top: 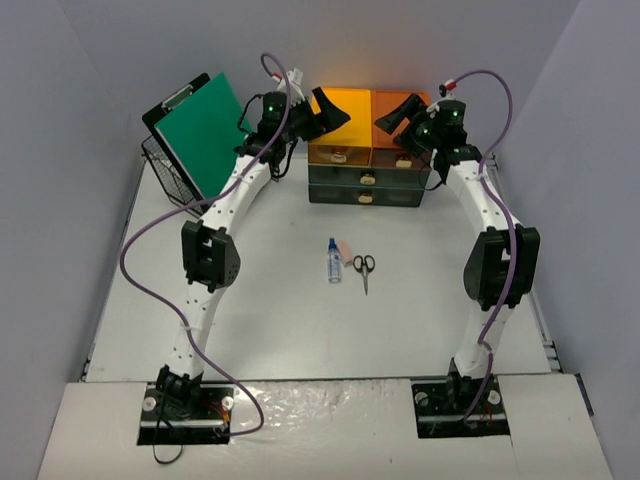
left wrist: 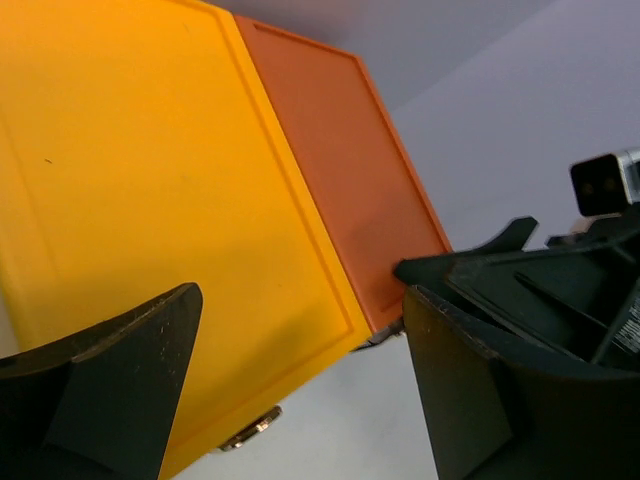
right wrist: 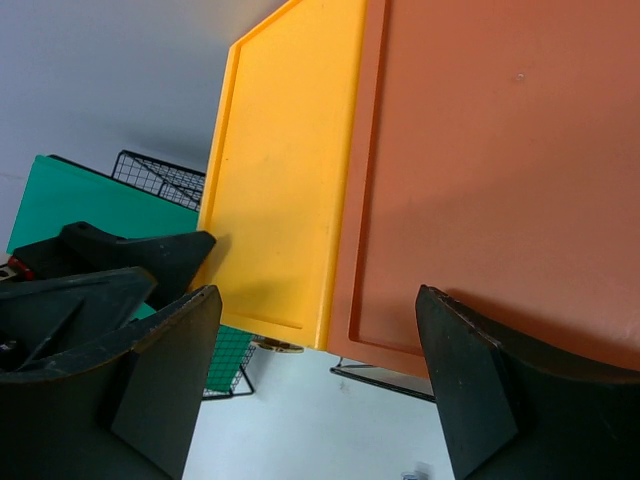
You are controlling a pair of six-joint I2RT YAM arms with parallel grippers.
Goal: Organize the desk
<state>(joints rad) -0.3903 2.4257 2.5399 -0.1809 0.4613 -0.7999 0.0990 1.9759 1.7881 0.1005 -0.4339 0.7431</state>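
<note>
left gripper [left wrist: 300, 297]: jaws apart, empty, over yellow box [left wrist: 130, 150] | right gripper [right wrist: 320, 292]: jaws apart, empty, over orange box [right wrist: 500, 150]

Pinkish item [top: 344, 247] beside the bottle [top: 334, 263], perhaps an eraser, too small for certainty

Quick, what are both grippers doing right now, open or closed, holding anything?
Left gripper: open, empty, above the yellow drawer box.
Right gripper: open, empty, above the orange drawer box.
</note>
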